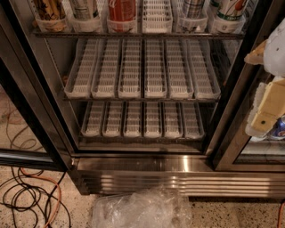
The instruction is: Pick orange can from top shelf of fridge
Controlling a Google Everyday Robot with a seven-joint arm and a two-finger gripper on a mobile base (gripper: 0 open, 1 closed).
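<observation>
The slim brown-and-orange streaked can [48, 10] stands far left on the dark wire top shelf [133, 34] of the black-framed fridge [147, 165]. The cream hand [268, 109] hangs by the right door, well apart from the can; it is spread wide.

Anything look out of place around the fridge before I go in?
A crumpled clear plastic bag lies on the floor right in front of the fridge, like litter in the approach path, and loose cables sprawl at lower left. The claw is at the right edge of view.

Matt plastic hand [262, 121] at right; glossy steel grille [178, 180].
</observation>
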